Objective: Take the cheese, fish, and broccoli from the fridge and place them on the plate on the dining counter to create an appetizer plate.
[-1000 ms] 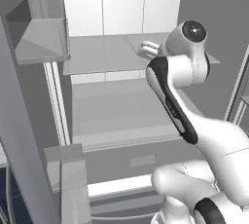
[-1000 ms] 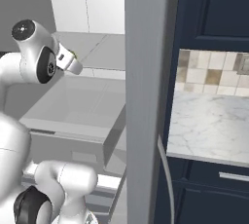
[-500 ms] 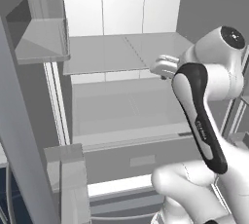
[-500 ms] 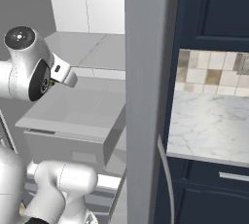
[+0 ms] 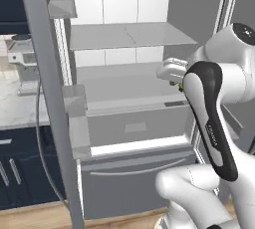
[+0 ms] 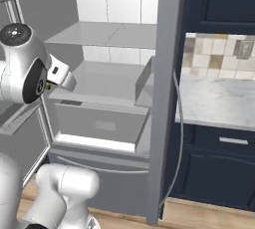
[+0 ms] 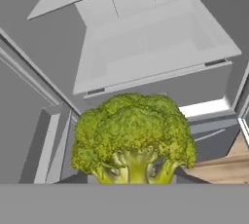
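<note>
The broccoli (image 7: 133, 138), a bumpy yellow-green floret, sits at the bottom centre of the hand view. My gripper (image 7: 133, 172) is shut on its stalk, with the fingertips mostly hidden behind it. In the left base view the gripper (image 5: 173, 72) hangs in front of the open fridge (image 5: 124, 36), level with its lower glass shelf, with a speck of green broccoli (image 5: 180, 87) under the hand. The right base view has the gripper (image 6: 63, 77) at the fridge's (image 6: 109, 34) left side. The cheese, fish, plate and dining counter are out of view.
The open fridge door with its bins (image 5: 74, 123) stands to the left. The lower drawer (image 5: 134, 123) juts out below the shelves. A marble wall counter (image 6: 214, 98) over navy cabinets (image 6: 224, 173) lies right of the fridge. Wooden floor (image 7: 223, 167) runs along its foot.
The whole picture has shifted, so the base has moved back from the fridge. The hand has drawn back out from over the shelf, with the broccoli in the jaws.
</note>
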### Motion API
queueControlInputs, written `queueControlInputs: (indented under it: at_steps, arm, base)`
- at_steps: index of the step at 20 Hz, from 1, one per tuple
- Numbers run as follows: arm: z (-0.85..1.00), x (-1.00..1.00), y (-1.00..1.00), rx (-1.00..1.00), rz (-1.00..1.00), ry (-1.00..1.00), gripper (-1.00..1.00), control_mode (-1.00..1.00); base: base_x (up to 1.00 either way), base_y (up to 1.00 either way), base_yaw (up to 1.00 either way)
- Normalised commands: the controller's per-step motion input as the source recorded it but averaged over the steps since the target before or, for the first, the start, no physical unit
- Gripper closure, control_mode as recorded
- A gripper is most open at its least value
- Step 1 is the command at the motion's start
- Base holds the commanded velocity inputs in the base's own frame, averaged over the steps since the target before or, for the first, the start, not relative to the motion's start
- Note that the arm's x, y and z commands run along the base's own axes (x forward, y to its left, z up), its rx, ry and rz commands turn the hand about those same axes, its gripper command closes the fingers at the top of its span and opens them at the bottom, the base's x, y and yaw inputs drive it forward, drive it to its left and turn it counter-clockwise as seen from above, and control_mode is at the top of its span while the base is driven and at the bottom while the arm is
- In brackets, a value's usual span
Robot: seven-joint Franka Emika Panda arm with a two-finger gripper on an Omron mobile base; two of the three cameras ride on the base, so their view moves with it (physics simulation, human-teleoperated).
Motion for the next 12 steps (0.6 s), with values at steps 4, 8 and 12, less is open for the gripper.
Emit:
queueControlInputs:
  at_steps: [4, 8, 12]
  arm:
    - [0.00, 0.00, 0.00, 0.00, 0.00, 0.00, 1.00, 1.00]
    - [0.00, 0.00, 0.00, 0.00, 0.00, 0.00, 1.00, 1.00]
    - [0.00, 0.00, 0.00, 0.00, 0.00, 0.00, 1.00, 1.00]
  base:
    - [-1.00, 0.24, 0.05]
    - [-1.00, 0.14, 0.06]
    - [-1.00, 0.06, 0.07]
